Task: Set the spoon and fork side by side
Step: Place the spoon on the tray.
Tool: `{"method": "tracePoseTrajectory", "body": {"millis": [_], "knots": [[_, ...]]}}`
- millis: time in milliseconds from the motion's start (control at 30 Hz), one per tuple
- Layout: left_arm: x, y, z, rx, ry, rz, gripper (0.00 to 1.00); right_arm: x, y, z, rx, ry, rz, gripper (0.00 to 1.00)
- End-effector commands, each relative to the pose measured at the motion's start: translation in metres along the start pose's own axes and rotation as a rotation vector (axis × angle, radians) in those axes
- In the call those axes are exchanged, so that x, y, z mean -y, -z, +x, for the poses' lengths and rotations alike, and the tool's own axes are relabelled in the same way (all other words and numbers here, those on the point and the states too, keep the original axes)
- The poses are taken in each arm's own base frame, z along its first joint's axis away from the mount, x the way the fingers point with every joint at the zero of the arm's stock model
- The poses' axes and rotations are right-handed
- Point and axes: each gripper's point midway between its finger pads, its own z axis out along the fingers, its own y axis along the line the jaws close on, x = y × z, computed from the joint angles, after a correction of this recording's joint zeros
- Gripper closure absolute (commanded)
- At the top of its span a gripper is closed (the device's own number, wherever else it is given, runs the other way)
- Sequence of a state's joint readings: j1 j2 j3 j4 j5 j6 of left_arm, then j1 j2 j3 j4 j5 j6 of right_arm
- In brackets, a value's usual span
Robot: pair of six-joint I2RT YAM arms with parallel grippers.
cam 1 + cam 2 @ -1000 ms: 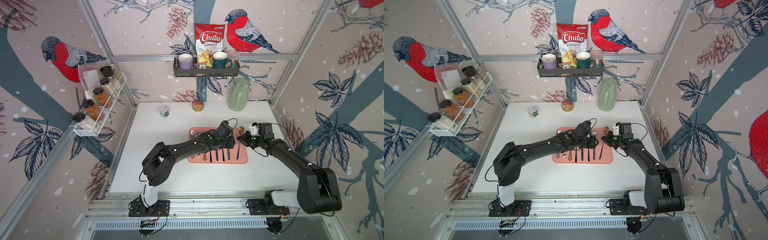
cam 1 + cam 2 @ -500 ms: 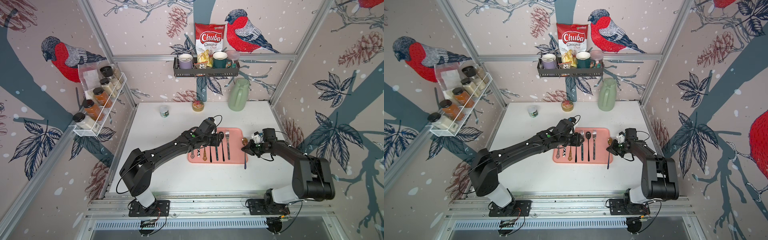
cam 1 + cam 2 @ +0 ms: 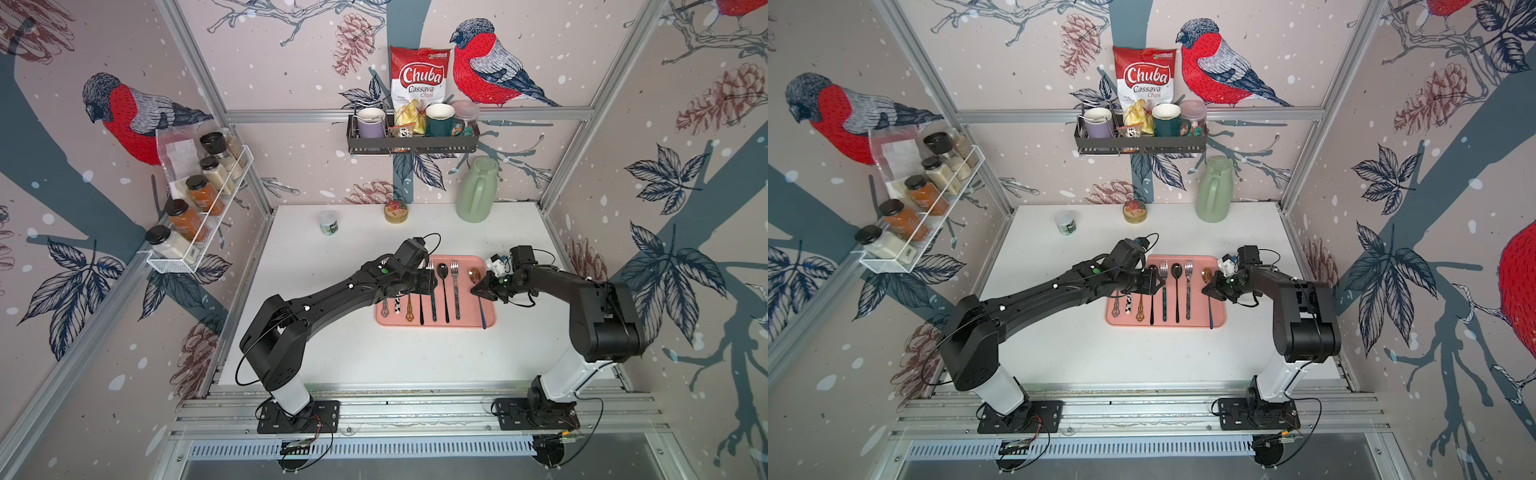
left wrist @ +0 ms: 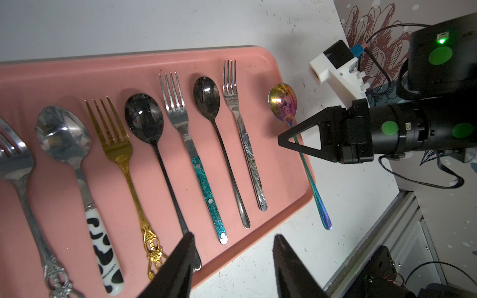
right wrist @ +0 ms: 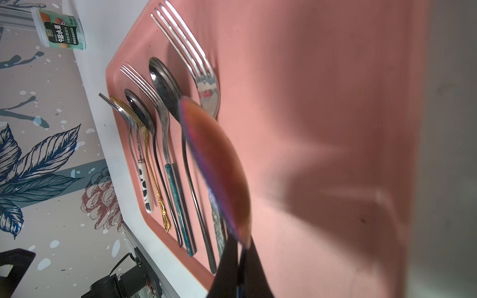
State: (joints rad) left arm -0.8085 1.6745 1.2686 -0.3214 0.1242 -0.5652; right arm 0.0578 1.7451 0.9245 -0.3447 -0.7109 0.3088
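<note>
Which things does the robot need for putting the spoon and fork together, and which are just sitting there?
For the job: rainbow spoon, in the right hand; nearest silver fork; pink tray.
Just lying about: green jug, yogurt cup, round tin, chip bag, spice jars.

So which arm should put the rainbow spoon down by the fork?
Right. The right gripper is shut on the rainbow spoon, just beside the last fork on the pink tray. The left gripper is open and holds nothing.

The white table [image 3: 374,365] carries a pink tray [image 3: 469,309] and (along its back) a jug [image 3: 478,191], tin [image 3: 396,212] and tub [image 3: 328,222].
</note>
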Motion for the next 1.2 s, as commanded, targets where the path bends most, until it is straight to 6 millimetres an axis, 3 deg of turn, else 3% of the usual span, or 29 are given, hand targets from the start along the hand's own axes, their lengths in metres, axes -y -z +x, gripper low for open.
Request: {"method": "tracePoseTrajectory", "body": {"millis": [0, 133, 200, 300, 433, 533, 867, 1167], "knots": [[-0.002, 0.002, -0.001, 0.006, -0.011, 0.000, 0.50, -0.002, -0.008, -0.004, -0.027, 0.032, -0.007, 1.00], [-0.005, 0.002, -0.001, 0.003, -0.007, -0.003, 0.49, 0.002, -0.012, -0.012, -0.026, 0.031, 0.018, 0.99], [-0.006, 0.001, -0.001, 0.005, -0.005, -0.004, 0.49, 0.007, -0.012, -0.016, -0.019, 0.024, 0.048, 0.92], [-0.007, 0.000, 0.000, 0.003, -0.002, 0.000, 0.49, 0.009, -0.011, -0.019, -0.019, 0.024, 0.075, 0.90], [-0.006, 0.001, 0.000, 0.002, -0.002, 0.003, 0.49, 0.018, -0.010, -0.020, -0.035, 0.020, 0.133, 0.73], [-0.007, 0.002, -0.001, 0.007, -0.002, 0.000, 0.49, 0.024, -0.009, -0.019, -0.043, 0.020, 0.164, 0.68], [-0.007, -0.001, 0.003, 0.000, 0.006, 0.012, 0.49, 0.031, -0.002, -0.021, -0.036, 0.035, 0.250, 0.70], [-0.008, 0.001, 0.003, 0.004, 0.007, 0.007, 0.50, 0.020, -0.017, -0.030, -0.048, 0.066, 0.254, 0.66]]}}
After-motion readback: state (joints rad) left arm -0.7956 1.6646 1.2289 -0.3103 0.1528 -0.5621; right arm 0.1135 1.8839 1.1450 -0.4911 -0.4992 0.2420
